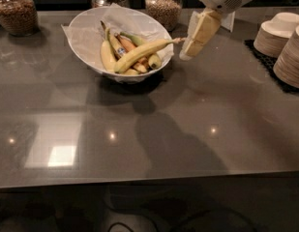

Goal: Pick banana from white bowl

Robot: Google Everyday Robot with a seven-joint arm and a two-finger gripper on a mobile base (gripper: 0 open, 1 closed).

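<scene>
The white bowl [86,40], wide and lined with crinkled white paper, stands at the back left of the grey table. The banana [139,53], the longest one, lies across the top of the others, its pale stem pointing right over the rim. A shorter banana with a blue sticker [119,48] and a small orange-brown banana [130,44] lie under it. My gripper [190,50] hangs from the arm at the top right, its pale fingers pointing down, just right of the banana's stem tip and above the table. It holds nothing.
Glass jars of grains stand along the back edge: one [17,11] at far left, one [164,4] behind the bowl. Stacks of small beige bowls [284,42] sit on a dark mat at the right. The arm's shadow falls on the table's middle.
</scene>
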